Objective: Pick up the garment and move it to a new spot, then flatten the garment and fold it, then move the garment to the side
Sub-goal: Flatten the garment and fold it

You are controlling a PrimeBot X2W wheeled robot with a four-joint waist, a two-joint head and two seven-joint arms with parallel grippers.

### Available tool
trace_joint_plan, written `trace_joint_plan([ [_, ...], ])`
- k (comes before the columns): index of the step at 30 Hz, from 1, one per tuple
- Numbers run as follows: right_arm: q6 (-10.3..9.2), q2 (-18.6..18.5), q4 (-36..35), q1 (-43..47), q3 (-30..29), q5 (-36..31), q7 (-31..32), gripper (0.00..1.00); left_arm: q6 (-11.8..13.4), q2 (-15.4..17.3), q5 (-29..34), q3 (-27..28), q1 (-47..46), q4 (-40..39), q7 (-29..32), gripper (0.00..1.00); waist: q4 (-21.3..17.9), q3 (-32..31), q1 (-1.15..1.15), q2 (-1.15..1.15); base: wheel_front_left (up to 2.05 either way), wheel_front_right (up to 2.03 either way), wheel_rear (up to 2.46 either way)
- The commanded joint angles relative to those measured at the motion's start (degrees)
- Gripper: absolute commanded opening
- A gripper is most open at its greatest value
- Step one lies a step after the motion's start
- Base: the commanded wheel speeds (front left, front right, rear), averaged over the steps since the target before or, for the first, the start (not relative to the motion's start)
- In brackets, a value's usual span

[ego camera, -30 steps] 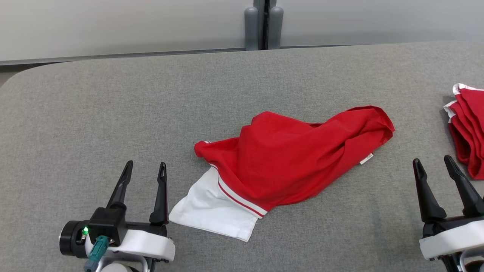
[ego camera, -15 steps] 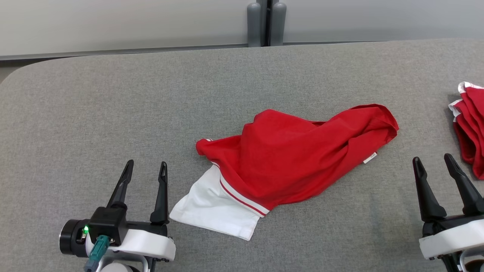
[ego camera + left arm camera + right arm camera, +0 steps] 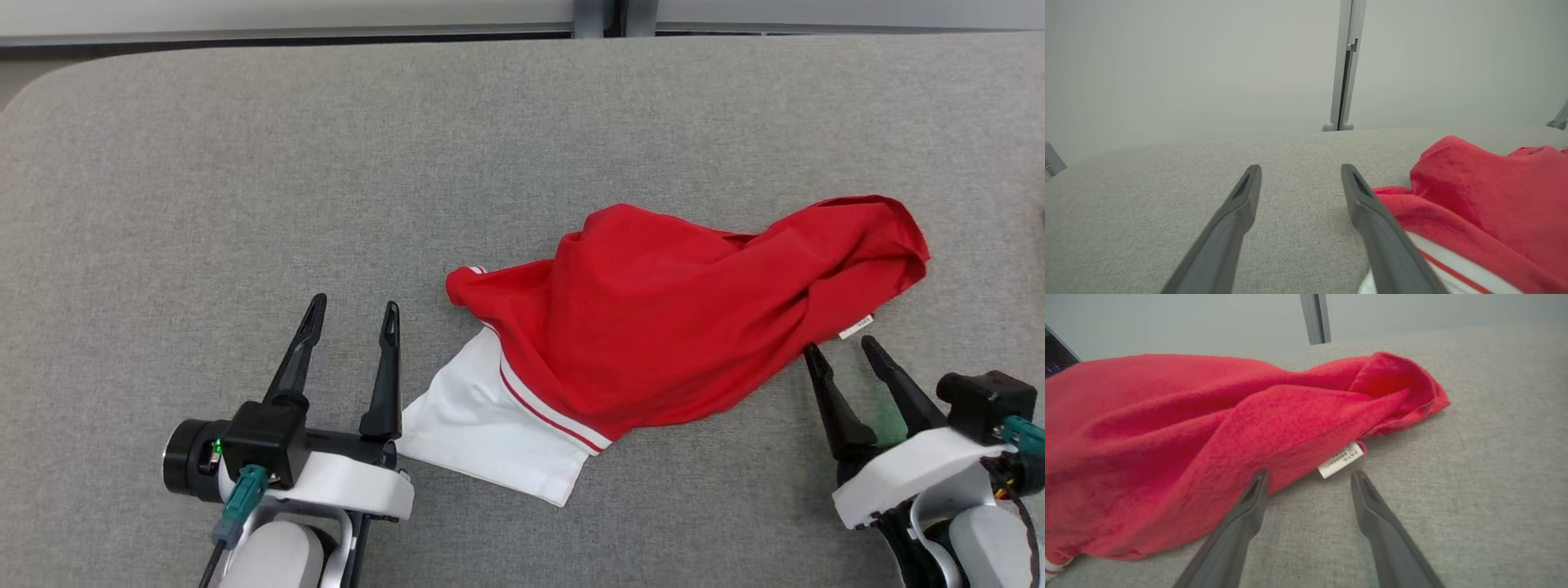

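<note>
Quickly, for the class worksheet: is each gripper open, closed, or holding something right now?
Left gripper: open, empty, beside the white end of the garment.
Right gripper: open, empty, tips near the label.

The grey, fabric-covered tabletop (image 3: 245, 163) has a rounded far-left corner. A crumpled red garment (image 3: 669, 335) lies on it, right of centre, with its white section (image 3: 482, 425) spread flat toward the near edge.

The left tool (image 3: 1301, 168) gapes empty just beside the red garment (image 3: 1486, 196).
</note>
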Motion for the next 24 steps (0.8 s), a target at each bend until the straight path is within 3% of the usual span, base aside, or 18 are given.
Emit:
trace_joint_plan([
  [1,0.0,-0.6,2.4,-2.4,1.8,1.5,-1.4,1.0,-0.1,-0.2,0.3,0.0,-1.3,0.5,-0.4,1.0,1.0,1.1,0.0,-0.01,0.0,0.0,0.0],
  [2,0.0,-0.7,3.2,-2.9,2.6,2.3,-1.8,1.0,-0.2,-0.3,0.3,-0.1,-1.5,0.7,-0.4,1.0,1.1,1.2,0.0,-0.01,0.0,0.0,0.0],
  [3,0.0,-1.3,4.4,-3.9,4.1,3.4,-2.6,0.59,-0.2,-0.5,0.3,-0.1,-1.7,1.0,-0.5,1.0,1.2,1.4,0.0,-0.01,0.0,0.0,0.0],
  [4,0.0,-1.5,4.6,-4.3,4.9,4.1,-2.9,0.37,-0.2,-0.6,0.2,0.0,-1.7,1.1,-0.6,1.0,1.3,1.5,0.0,-0.01,0.0,0.0,0.0],
  [5,0.0,-2.5,4.1,-5.1,7.1,5.7,-5.0,0.0,-0.1,-0.6,0.3,0.3,-1.6,1.3,-0.7,1.0,1.2,1.5,0.0,-0.01,0.0,0.0,0.0],
  [16,0.0,-4.5,-1.9,-3.2,6.6,5.9,-7.7,0.0,-0.1,-0.6,0.6,0.8,-1.5,1.2,-0.8,1.0,0.0,1.1,0.0,-0.01,0.0,0.0,0.0],
  [24,0.0,-4.4,-9.9,0.2,2.7,2.9,-4.9,0.0,0.1,-0.6,0.7,1.0,-0.8,0.8,-0.8,1.0,-0.6,0.3,0.0,-0.01,0.0,0.0,0.0],
])
